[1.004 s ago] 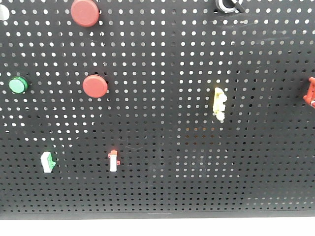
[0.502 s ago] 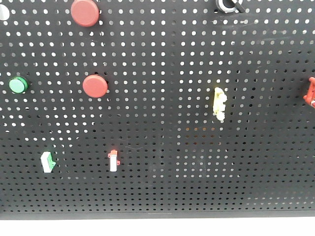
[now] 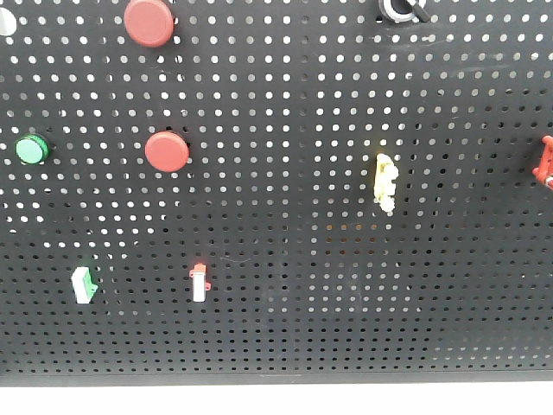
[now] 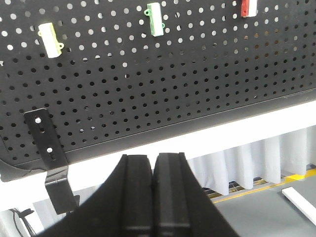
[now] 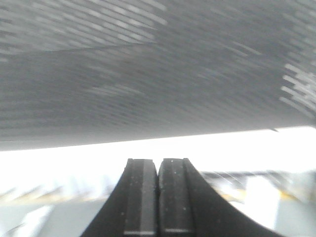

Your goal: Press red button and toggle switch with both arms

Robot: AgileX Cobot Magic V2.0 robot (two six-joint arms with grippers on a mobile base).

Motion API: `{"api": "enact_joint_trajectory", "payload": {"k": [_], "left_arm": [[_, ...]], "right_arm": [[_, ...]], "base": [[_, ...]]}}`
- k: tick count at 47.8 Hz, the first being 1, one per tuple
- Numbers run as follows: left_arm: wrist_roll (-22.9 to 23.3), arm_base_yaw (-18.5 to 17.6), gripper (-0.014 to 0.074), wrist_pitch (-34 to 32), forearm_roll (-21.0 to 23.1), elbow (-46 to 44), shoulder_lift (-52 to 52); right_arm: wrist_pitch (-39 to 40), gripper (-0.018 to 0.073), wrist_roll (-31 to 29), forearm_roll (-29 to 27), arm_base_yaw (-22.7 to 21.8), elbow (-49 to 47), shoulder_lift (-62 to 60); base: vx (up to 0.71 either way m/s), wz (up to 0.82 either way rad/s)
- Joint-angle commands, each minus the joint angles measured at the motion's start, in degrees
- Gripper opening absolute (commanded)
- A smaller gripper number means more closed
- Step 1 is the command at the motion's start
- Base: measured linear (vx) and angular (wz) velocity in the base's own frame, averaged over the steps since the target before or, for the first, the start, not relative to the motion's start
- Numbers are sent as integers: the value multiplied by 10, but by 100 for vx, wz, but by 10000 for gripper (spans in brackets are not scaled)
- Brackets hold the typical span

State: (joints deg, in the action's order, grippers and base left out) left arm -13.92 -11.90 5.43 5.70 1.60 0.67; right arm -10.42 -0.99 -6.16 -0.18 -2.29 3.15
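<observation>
Where the front-facing view takes in the black pegboard [image 3: 346, 104], neither arm appears on it.

Item, large red button [image 3: 149, 22]: round cap at the board's top edge, toward the left corner, partly cut by the frame.
Item, smaller red button [image 3: 167, 151]: round, directly below the first, left of centre.
Item, green button [image 3: 31, 150]: at the left edge, level with the smaller red button.
Item, green-topped switch [image 3: 83, 284]: white body, lower left of the board.
Item, red-topped switch [image 3: 200, 283]: white body, just right of the green-topped one, same row, near the bottom edge.
Item, yellow switch [image 3: 384, 183]: right of centre, mid-height.
Item, red fitting [image 3: 546, 162]: at the right edge, cropped.
Item, black ring fitting [image 3: 399, 9]: at the top edge, right of centre, cropped.

Left gripper [image 4: 153, 170]: seen from its wrist camera below the board's bottom edge, fingers pressed together with nothing between them, well apart from any switch. Above it on the board: pale yellow, green and red switches in a row, and a black bracket [image 4: 47, 143] at the lower left corner.

Right gripper [image 5: 158, 173]: fingers likewise closed flat on each other, empty; the board above it is motion-blurred, no detail legible.
</observation>
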Motion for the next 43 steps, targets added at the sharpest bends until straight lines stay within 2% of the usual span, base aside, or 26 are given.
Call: {"api": "enact_joint_trajectory", "payload": {"k": [1,5,14,43], "left_arm": [[5,1,2,-49,0,19,9],[5,1,2,-49,0,19,9],[5,1,2,-49,0,19,9],[5,1,2,-49,0,19,9]], "right_arm": [[69,-3,10,37,-8,23,-43],[86,-3,1,35,-5,48,-46],[53,-3,3,28,-5,47,-44],[53,-3,3,29,-6,47,-47]], "base": [[0,0],[0,0],[0,0],[0,0]]}}
